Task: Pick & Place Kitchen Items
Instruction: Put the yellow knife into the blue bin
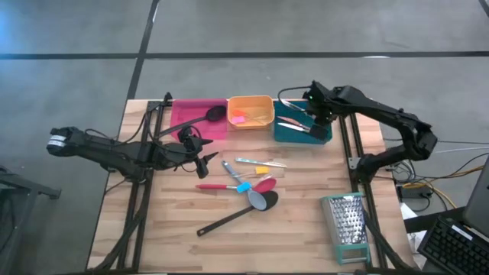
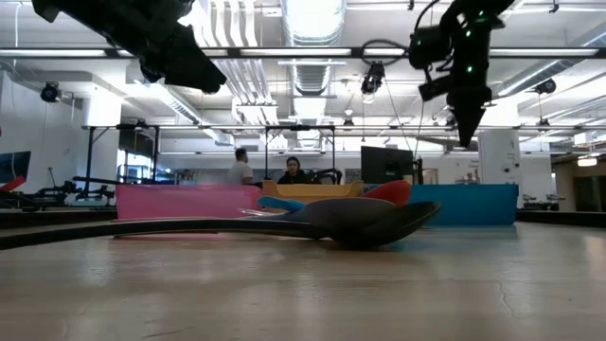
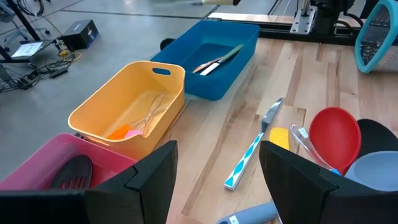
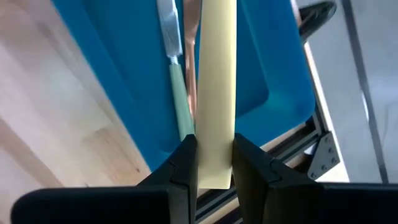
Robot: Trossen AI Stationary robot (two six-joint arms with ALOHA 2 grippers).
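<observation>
Utensil, cream-handled (image 4: 216,93): pinched between the right gripper (image 4: 214,163) fingers, hanging over the teal bin (image 4: 118,74). In the right wrist view the handle runs straight out from the fingers along the bin's length; a green-handled knife (image 4: 179,99) lies in the bin just beside it.

Step in hand (judged): place into the teal bin.

Procedure, near to far:
1. Keep the pinch firm until the utensil's far end is well inside the bin walls. The near end sits close to the bin's rim, so shift twd the bin centre before release.
2. Lower until the utensil is near the bin floor, approx. parallel to the green-handled knife, then let go. A high drop risks bounce-out or the handle resting across the rim.
3. Retract straight up; avoid snagging the bin wall.

Left gripper (image 1: 205,160): fingers part open, empty, near the pink bin (image 1: 183,113), which holds a black spatula (image 1: 200,118).

Remaining items cluster at table centre: a blue-handled knife (image 3: 252,146), red spoon (image 3: 334,137), grey spoon (image 1: 263,200), black spoon (image 1: 229,220). Orange bin (image 1: 250,111) stands between the pink and teal bins. Grater (image 1: 345,225) lies apart, right side; not a target.
</observation>
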